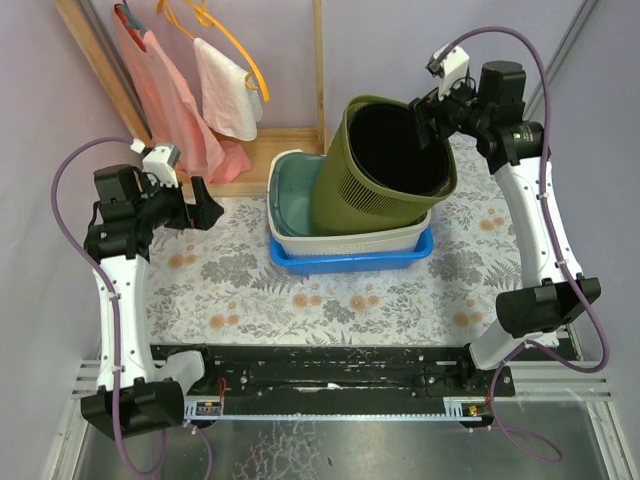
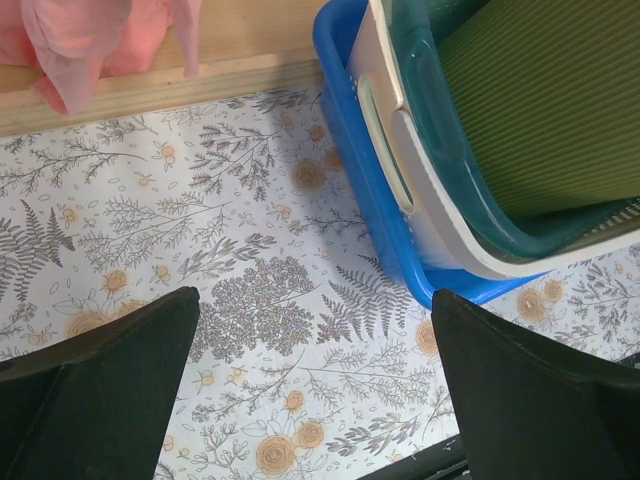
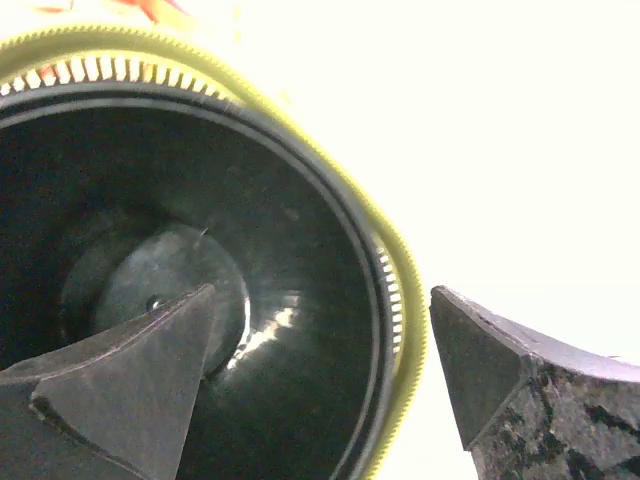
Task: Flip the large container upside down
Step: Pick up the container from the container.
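Hidden / clipped: bin base, right fingertip contact, frame edges.

The olive-green slatted plastic bin [image 1: 375, 190] has its base buried in the teal plastic tub [image 1: 295, 195], which sits in stacked white tub [image 1: 350, 243] and blue tub [image 1: 350, 262]. In the top view the right gripper [image 1: 422, 112] tips are lost against the bin's black inside, so rim contact can't be told. Right wrist: the background is blown out white and the rim is cut left and bottom. Left wrist: the left gripper [image 2: 313, 300] fingers are clipped at the bottom and the pink cloth [image 2: 100, 40] at the top.

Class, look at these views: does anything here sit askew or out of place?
Yes. The tall olive bin stands tilted inside the stacked tubs and not upright. Its open mouth leans toward the right gripper, which straddles its rim with jaws open.
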Controlling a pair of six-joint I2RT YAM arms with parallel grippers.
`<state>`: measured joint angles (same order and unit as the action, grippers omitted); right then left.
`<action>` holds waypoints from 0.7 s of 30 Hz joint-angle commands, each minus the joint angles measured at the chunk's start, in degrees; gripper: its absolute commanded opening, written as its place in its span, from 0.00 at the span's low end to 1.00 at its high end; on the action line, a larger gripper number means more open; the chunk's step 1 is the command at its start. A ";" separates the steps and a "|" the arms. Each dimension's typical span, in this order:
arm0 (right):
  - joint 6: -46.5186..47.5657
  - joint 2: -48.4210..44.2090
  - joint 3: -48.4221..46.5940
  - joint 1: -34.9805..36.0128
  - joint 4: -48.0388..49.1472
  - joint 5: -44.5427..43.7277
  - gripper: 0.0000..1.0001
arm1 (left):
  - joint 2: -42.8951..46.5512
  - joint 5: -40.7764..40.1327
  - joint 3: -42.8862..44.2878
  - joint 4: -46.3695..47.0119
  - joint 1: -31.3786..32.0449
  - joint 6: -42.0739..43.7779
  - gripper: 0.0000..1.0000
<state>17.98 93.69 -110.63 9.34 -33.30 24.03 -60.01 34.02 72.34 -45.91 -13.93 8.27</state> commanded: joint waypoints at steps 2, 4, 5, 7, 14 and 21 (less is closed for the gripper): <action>3.46 -0.55 -3.43 0.27 -1.57 -6.28 0.95 | -3.21 -0.64 3.84 1.00 -0.11 -1.05 1.00; 4.16 -0.77 -2.11 0.30 -1.13 -5.85 0.95 | -4.21 -0.27 4.66 1.00 -0.09 -1.69 1.00; 4.47 -0.79 -1.58 0.28 -1.15 -5.36 0.95 | -4.51 -0.27 4.93 1.00 0.00 -1.89 1.00; 4.87 -0.75 -0.58 0.30 -0.95 -4.97 0.95 | -5.14 -0.40 4.99 1.05 0.39 -2.15 1.00; 5.32 0.96 -0.62 0.32 -0.73 -5.00 0.96 | -5.19 -3.14 3.52 2.08 1.97 -2.38 1.00; 4.78 4.00 -2.37 0.30 -1.44 -3.94 0.96 | -5.22 -4.62 3.11 2.98 2.72 -3.06 1.00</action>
<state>22.52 96.64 -110.67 9.34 -35.07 19.99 -65.47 30.87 75.50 -45.80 -11.79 6.20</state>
